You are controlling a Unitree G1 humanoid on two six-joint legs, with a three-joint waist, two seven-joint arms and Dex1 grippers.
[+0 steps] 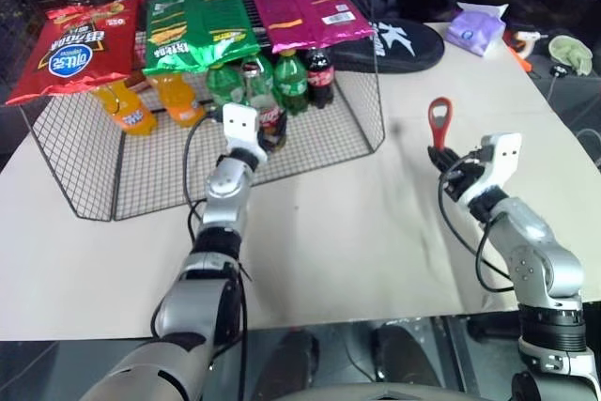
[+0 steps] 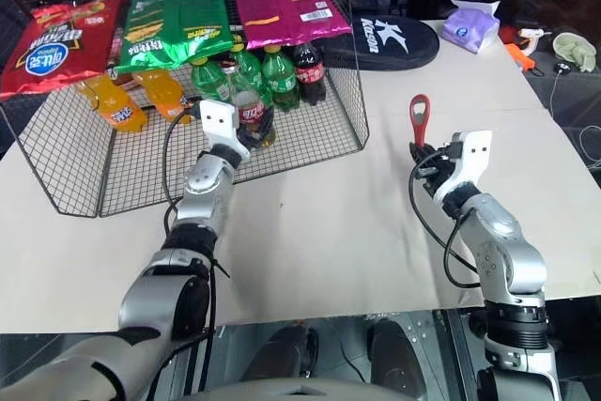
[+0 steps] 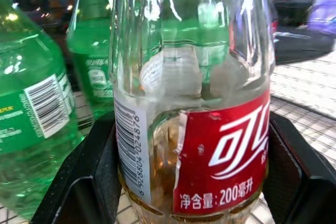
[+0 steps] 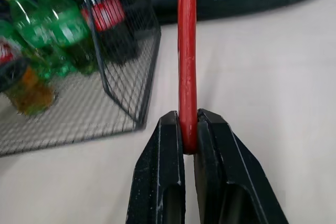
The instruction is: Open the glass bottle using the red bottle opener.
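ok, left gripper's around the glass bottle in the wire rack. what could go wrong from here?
1. The green bottles stand tight beside the glass bottle; the left gripper closing or lifting could knock them.
2. The fingers flank the bottle low down, so it may tilt.
3. The right gripper pinches the red opener by its thin handle end; prying could twist it.

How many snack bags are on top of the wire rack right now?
3, side by side on the wire rack: red snack bag at the robot's left, green snack bag in the middle, magenta snack bag at the right.
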